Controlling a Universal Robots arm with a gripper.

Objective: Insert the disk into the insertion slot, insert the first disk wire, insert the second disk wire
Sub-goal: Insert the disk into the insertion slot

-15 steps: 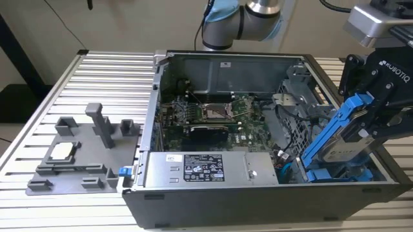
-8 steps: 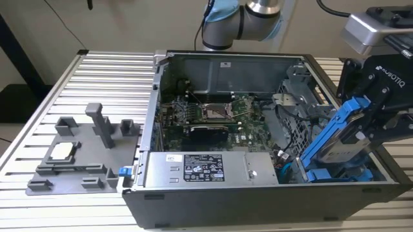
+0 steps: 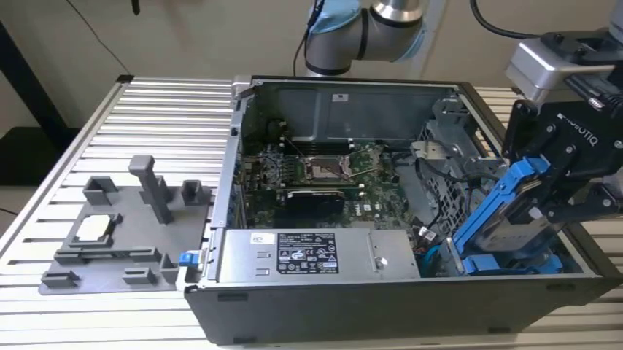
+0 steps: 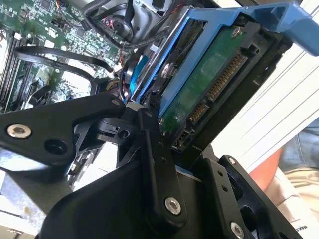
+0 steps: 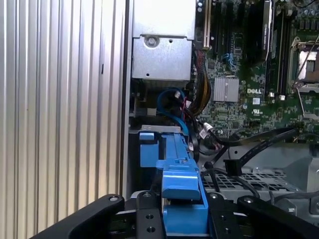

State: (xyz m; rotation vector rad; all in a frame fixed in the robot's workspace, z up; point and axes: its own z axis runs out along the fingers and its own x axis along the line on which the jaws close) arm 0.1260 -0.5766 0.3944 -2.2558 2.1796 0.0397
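The gripper [image 3: 543, 191] is clamped on the disk [image 3: 494, 219], black fingers [image 5: 145, 215] pressed against either side of its blue carrier frame. The disk hangs upright from the gripper, its lower end down in the open computer case [image 3: 389, 306], just beside the grey drive cage [image 3: 450, 157]; I can't tell whether it has reached the slot. In the second wrist view its green underside and connector row face out. Past the gripper lie the motherboard [image 3: 322, 175], the power-supply box [image 3: 311, 255] and loose black cables [image 5: 259, 144].
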